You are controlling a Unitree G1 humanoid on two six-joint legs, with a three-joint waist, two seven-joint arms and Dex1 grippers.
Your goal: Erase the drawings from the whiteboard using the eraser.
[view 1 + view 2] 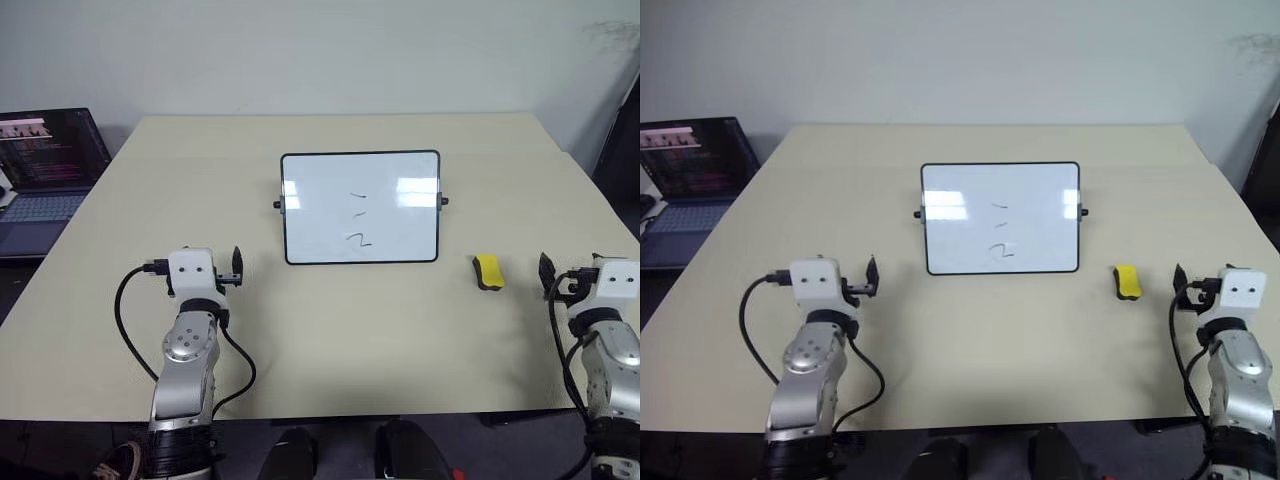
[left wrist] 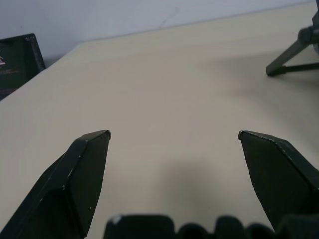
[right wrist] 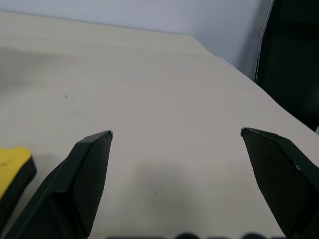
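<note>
Eraser (image 1: 488, 271) sits untouched beside the right gripper (image 1: 548, 276), both grippers' jaws spread empty, whiteboard (image 1: 361, 208) drawings (image 1: 359, 216) unwiped.

Surface: beige table (image 1: 330, 330)
Centre: whiteboard (image 1: 400, 225) propped on its stand, 3 drawings (image 1: 359, 215)
Right of board: yellow eraser (image 1: 488, 271), apart

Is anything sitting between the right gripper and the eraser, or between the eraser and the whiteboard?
Nothing visible. Bare table separates the open right gripper from the eraser just to its left, and the same holds from the eraser to the whiteboard.
</note>
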